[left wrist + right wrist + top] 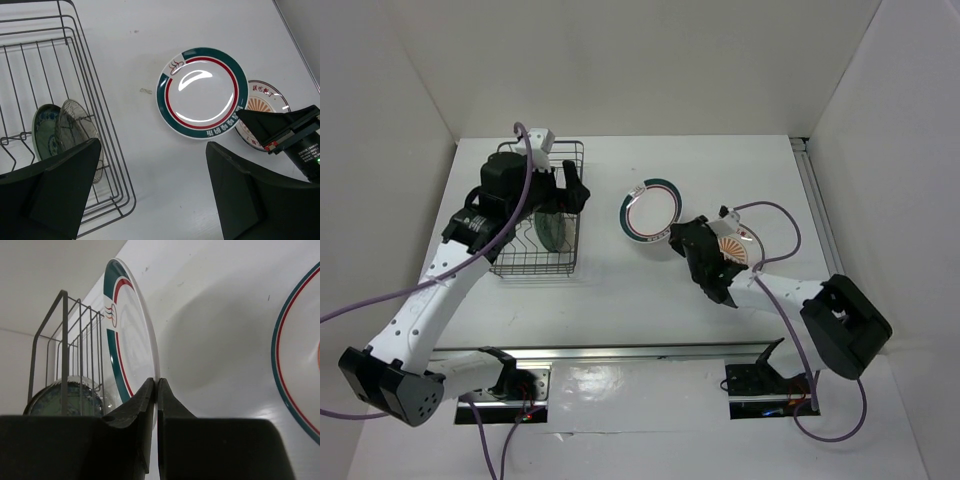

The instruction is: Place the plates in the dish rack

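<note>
While my right claw (pixel 156 385) pinches the rim of the white plate (pixel 650 212), my left claw (pixel 152 147) hangs spread over the rack (pixel 535 266). White table (pixel 620 300), white walls (pixel 650 60).

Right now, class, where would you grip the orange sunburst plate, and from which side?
Pinch its rim, one finger slipped under the edge: the sunburst plate lies flat on the table, so only the thin lip offers purchase. Probably come from the side away from the green-ringed plate, which the right gripper holds tilted beside it.
</note>
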Available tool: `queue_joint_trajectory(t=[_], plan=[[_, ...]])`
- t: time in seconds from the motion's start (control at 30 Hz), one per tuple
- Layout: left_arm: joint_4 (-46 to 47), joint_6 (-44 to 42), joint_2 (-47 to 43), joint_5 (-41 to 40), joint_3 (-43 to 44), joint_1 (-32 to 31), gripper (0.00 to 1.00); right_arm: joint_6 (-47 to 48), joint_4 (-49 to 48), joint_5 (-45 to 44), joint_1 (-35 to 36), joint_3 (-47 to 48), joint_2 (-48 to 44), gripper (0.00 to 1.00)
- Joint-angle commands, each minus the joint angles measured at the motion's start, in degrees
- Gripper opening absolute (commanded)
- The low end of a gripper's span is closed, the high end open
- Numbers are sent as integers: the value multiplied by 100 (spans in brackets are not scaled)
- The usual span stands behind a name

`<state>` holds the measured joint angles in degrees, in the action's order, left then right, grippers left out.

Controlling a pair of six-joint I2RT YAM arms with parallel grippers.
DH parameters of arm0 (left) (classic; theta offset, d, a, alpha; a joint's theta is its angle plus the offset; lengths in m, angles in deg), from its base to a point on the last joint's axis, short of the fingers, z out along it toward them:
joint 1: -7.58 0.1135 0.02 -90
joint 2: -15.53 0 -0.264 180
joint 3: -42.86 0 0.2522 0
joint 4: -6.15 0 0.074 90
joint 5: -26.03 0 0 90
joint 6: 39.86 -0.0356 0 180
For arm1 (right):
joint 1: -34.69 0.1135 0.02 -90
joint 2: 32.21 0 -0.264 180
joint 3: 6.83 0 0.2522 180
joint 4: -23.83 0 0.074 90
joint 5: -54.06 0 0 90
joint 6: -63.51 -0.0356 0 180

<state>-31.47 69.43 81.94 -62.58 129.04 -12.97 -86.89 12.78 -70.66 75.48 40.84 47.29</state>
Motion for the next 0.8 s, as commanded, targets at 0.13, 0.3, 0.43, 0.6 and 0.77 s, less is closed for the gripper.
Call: queue_joint_trajectory(t=[0.13, 0.3, 0.43, 0.6, 0.77], plan=[[399, 137, 249, 327, 61, 8, 100, 801, -594, 473, -54, -218, -874, 0], [619, 137, 653, 827, 114, 8, 100, 1556, -796, 1230, -107, -271, -1595, 0], [882, 137, 724, 1021, 114, 8, 100, 1812, -612, 1669, -107, -201, -1956, 0], [1190, 259, 899, 1274, 0, 8, 100, 1865, -533, 2231, -107, -201, -2298, 0], [1647, 330, 1014, 1539, -255, 8, 100, 1936, -647, 2452, -107, -253, -2361, 0]])
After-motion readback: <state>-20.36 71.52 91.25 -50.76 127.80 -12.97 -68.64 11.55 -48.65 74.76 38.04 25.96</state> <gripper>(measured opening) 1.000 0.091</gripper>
